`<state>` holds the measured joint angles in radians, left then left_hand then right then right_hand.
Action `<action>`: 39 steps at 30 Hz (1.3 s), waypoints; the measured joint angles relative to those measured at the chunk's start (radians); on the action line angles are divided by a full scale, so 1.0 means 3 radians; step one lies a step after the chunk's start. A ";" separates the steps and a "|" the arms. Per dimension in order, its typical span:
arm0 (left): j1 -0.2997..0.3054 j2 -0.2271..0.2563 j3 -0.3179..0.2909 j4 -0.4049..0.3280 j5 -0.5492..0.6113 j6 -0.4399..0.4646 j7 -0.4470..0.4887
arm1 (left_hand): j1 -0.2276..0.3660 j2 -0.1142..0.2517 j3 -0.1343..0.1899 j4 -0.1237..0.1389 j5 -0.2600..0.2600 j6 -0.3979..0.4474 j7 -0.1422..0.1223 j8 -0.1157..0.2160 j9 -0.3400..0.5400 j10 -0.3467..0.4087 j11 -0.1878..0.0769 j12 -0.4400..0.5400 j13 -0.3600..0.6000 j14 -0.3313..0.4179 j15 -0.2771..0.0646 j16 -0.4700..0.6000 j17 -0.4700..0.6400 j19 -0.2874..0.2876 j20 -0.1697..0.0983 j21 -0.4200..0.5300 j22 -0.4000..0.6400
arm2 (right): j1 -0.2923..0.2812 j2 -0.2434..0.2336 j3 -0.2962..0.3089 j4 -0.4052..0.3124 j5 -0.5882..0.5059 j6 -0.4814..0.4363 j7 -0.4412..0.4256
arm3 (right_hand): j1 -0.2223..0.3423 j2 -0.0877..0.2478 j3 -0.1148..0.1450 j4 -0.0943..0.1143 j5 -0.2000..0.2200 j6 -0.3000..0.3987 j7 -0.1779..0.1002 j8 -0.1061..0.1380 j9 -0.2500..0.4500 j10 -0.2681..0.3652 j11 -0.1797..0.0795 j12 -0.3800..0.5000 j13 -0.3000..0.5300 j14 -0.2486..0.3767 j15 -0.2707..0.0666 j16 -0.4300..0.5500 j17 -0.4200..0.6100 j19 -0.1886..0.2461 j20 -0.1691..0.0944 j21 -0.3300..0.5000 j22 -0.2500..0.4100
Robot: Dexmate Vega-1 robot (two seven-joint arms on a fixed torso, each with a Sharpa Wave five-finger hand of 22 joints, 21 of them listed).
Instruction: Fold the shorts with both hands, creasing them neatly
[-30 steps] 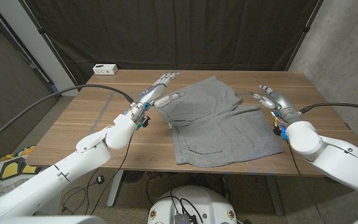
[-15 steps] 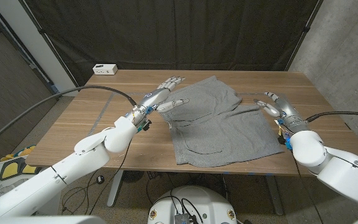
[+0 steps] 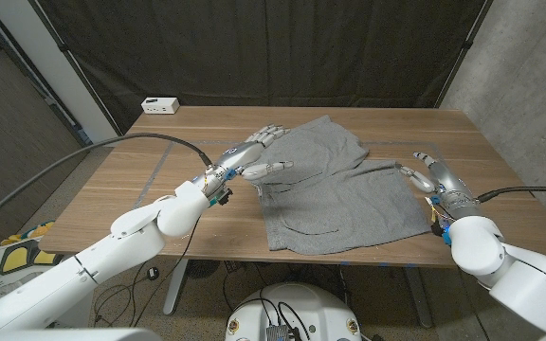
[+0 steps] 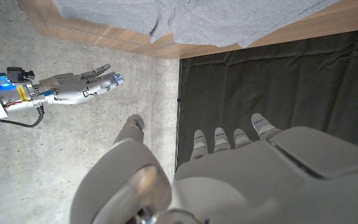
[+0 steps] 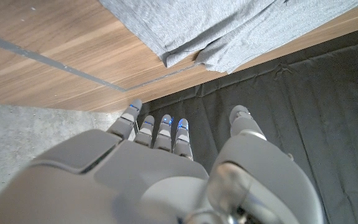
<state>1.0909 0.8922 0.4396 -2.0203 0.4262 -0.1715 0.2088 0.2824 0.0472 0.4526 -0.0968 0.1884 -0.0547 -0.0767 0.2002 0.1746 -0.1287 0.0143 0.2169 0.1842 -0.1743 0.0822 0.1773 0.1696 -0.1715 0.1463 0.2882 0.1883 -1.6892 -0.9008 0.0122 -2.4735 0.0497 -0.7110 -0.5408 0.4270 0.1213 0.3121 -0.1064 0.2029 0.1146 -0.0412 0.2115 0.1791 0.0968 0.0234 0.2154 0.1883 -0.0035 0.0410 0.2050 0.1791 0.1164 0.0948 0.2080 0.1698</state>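
With the grey shorts (image 3: pixel 335 189) lying rumpled mid-frame on the table (image 3: pixel 188 204), both the left hand (image 3: pixel 254 156) and right hand (image 3: pixel 434 175) hover spread and empty, so I'd worry a one-sided grab drags the cloth crooked.

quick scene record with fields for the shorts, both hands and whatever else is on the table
shorts: grey, spread out on the wooden table, partly rumpled, not folded
left hand: open, at the shorts' left edge, holds nothing
right hand: open, by the shorts' right edge, holds nothing
other: small white box at the table's far left corner
fold: not begun
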 measured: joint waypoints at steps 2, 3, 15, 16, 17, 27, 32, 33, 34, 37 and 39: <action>0.0010 0.0010 -0.0003 -0.0008 0.0002 -0.0012 -0.0018 | 0.0000 0.0000 0.0000 0.0000 0.0000 0.0000 0.0000 0.0000 0.0000 0.0000 0.0000 0.0000 0.0000 0.0000 0.0000 0.0000 0.0000 0.0000 0.0000 0.0000 0.0000 | -0.0054 0.0033 0.0013 -0.0024 -0.0043 -0.0031 -0.0003 | 0.0000 0.0000 0.0014 -0.0014 0.0000 0.0000 0.0000 0.0000 0.0000 0.0000 0.0000 0.0000 0.0000 0.0000 0.0000 0.0000 0.0000 0.0000 0.0000 0.0000 0.0000; 0.0010 0.0010 -0.0003 -0.0008 0.0003 -0.0019 -0.0029 | 0.0000 0.0000 0.0000 0.0000 0.0000 0.0000 0.0000 0.0000 0.0000 0.0000 0.0000 0.0000 0.0000 0.0000 0.0000 0.0000 0.0000 0.0000 0.0000 0.0000 0.0000 | -0.0079 0.0048 0.0016 -0.0035 -0.0043 -0.0031 -0.0003 | 0.0002 0.0002 0.0014 -0.0014 0.0000 0.0000 0.0000 0.0000 0.0000 0.0013 -0.0013 0.0000 0.0000 0.0000 0.0000 0.0000 0.0000 0.0000 0.0000 0.0000 0.0000; 0.0035 0.0056 -0.0002 -0.0035 0.0008 -0.0103 -0.0173 | 0.0000 -0.0035 -0.0027 -0.0027 0.0000 0.0073 0.0011 0.0000 0.0000 0.0013 0.0013 0.0000 -0.0001 0.0000 0.0000 0.0000 0.0000 0.0000 0.0000 -0.0012 0.0017 | -0.0264 0.0189 0.0001 -0.0110 -0.0241 -0.0166 -0.0034 | 0.0048 0.0023 0.0019 -0.0047 -0.0026 0.0053 0.0006 0.0000 0.0000 0.0030 -0.0030 0.0000 0.0000 0.0018 -0.0018 0.0000 0.0000 0.0013 0.0014 0.0000 0.0000; 0.0035 0.0058 -0.0001 -0.0035 0.0009 -0.0109 -0.0187 | 0.0000 -0.0035 -0.0027 -0.0027 0.0000 0.0074 0.0010 0.0000 0.0000 0.0013 0.0013 0.0000 0.0000 0.0000 0.0000 0.0000 0.0000 0.0000 0.0000 -0.0012 0.0017 | -0.0271 0.0197 -0.0009 -0.0113 -0.0250 -0.0174 -0.0036 | 0.0049 0.0022 0.0025 -0.0052 -0.0026 0.0055 0.0007 0.0000 0.0000 0.0030 -0.0030 0.0000 0.0000 0.0018 -0.0018 0.0000 0.0000 0.0018 0.0018 0.0000 0.0000; 0.0035 0.0062 0.0001 -0.0036 0.0009 -0.0116 -0.0199 | 0.0000 -0.0035 -0.0027 -0.0027 0.0000 0.0097 0.0013 0.0000 0.0000 0.0013 0.0013 0.0000 0.0000 0.0000 0.0000 0.0000 0.0000 0.0000 0.0000 -0.0012 0.0017 | -0.0279 0.0208 -0.0020 -0.0115 -0.0264 -0.0184 -0.0041 | 0.0049 0.0022 0.0028 -0.0055 -0.0026 0.0078 0.0005 0.0000 0.0000 0.0033 -0.0033 0.0000 0.0000 0.0018 -0.0018 0.0000 0.0000 0.0018 0.0018 0.0000 0.0000; 0.0024 0.0107 0.0018 -0.0039 0.0035 -0.0164 -0.0329 | -0.0004 -0.0066 -0.0053 -0.0052 0.0000 0.0240 0.0058 0.0026 0.0000 0.0031 -0.0006 0.0000 -0.0001 0.0018 0.0020 0.0000 0.0000 -0.0012 -0.0012 -0.0019 0.0016 | -0.0274 0.0284 -0.0172 -0.0118 -0.0391 -0.0341 -0.0103 | 0.0132 0.0008 0.0052 -0.0106 -0.0026 0.0156 -0.0002 0.0000 0.0000 0.0101 -0.0054 0.0000 0.0000 0.0097 -0.0034 0.0000 -0.0009 0.0101 0.0017 0.0000 0.0000; 0.0014 0.0137 0.0021 -0.0039 0.0060 -0.0183 -0.0375 | 0.0027 -0.0098 -0.0066 -0.0066 0.0000 0.0286 0.0071 0.0051 -0.0001 0.0049 0.0012 0.0000 -0.0001 0.0000 0.0037 0.0000 0.0000 -0.0012 -0.0012 -0.0025 0.0016 | -0.0227 0.0302 -0.0278 -0.0118 -0.0458 -0.0480 -0.0154 | 0.0175 0.0000 0.0064 -0.0141 -0.0026 0.0211 -0.0003 0.0025 0.0000 0.0120 -0.0073 0.0000 0.0000 0.0115 -0.0041 0.0000 -0.0008 0.0145 0.0022 0.0000 0.0000; 0.0010 0.0144 0.0021 -0.0039 0.0071 -0.0190 -0.0387 | 0.0026 -0.0096 -0.0066 -0.0066 0.0000 0.0293 0.0077 0.0051 -0.0001 0.0049 0.0012 0.0000 -0.0001 0.0000 0.0037 0.0000 0.0000 -0.0012 -0.0012 -0.0025 0.0016 | -0.0208 0.0306 -0.0312 -0.0118 -0.0473 -0.0523 -0.0167 | 0.0176 -0.0001 0.0066 -0.0146 -0.0026 0.0221 0.0006 0.0025 0.0000 0.0125 -0.0078 0.0000 0.0000 0.0128 -0.0040 0.0000 -0.0008 0.0152 0.0032 0.0000 0.0000; 0.0009 0.0147 0.0022 -0.0039 0.0075 -0.0192 -0.0390 | 0.0027 -0.0097 -0.0066 -0.0066 0.0000 0.0314 0.0081 0.0051 -0.0001 0.0049 0.0012 0.0000 -0.0001 0.0001 0.0038 0.0000 0.0000 -0.0012 -0.0012 -0.0025 0.0016 | -0.0207 0.0307 -0.0314 -0.0118 -0.0473 -0.0523 -0.0167 | 0.0198 -0.0023 0.0065 -0.0146 -0.0026 0.0226 0.0012 0.0025 0.0000 0.0125 -0.0078 0.0000 0.0000 0.0132 -0.0036 0.0000 -0.0008 0.0160 0.0040 0.0006 0.0000; 0.0002 0.0163 0.0024 -0.0037 0.0117 -0.0206 -0.0410 | 0.0068 -0.0138 -0.0068 -0.0105 0.0000 0.0373 0.0086 0.0057 -0.0001 0.0061 0.0024 0.0000 -0.0001 0.0006 0.0067 0.0007 0.0000 -0.0011 -0.0011 -0.0025 0.0016 | -0.0153 0.0312 -0.0408 -0.0118 -0.0504 -0.0630 -0.0199 | 0.0223 -0.0004 0.0079 -0.0160 -0.0026 0.0268 0.0005 0.0025 0.0000 0.0161 -0.0077 0.0000 0.0000 0.0149 -0.0053 0.0000 -0.0008 0.0179 0.0023 0.0028 0.0000; -0.0003 0.0174 0.0025 -0.0034 0.0138 -0.0211 -0.0417 | 0.0085 -0.0155 -0.0081 -0.0119 0.0014 0.0418 0.0096 0.0078 -0.0001 0.0067 0.0030 0.0000 -0.0001 0.0002 0.0075 0.0014 0.0000 0.0001 0.0000 -0.0025 0.0010 | -0.0134 0.0312 -0.0438 -0.0118 -0.0517 -0.0695 -0.0213 | 0.0236 -0.0017 0.0079 -0.0160 -0.0026 0.0296 0.0010 0.0025 0.0000 0.0161 -0.0078 0.0000 0.0000 0.0149 -0.0053 0.0000 -0.0008 0.0193 0.0036 0.0029 0.0000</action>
<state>1.0901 0.9444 0.4471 -2.0305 0.4678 -0.2348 0.0835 0.3079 0.0007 0.4282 -0.1324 0.1925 0.0708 -0.0479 0.2235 0.1744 -0.1086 0.0233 0.2169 0.1839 -0.1737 0.1046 0.1814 0.1695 -0.1714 0.1464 0.2809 0.1915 -1.7295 -0.8073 -0.1192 -2.5088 -0.1053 -0.9196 -0.6045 0.4979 0.1161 0.3358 -0.1544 0.1952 0.2034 -0.0381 0.2191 0.1790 0.1450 0.0001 0.2154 0.1882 0.0414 0.0250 0.2050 0.1767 0.1742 0.1057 0.2166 0.1697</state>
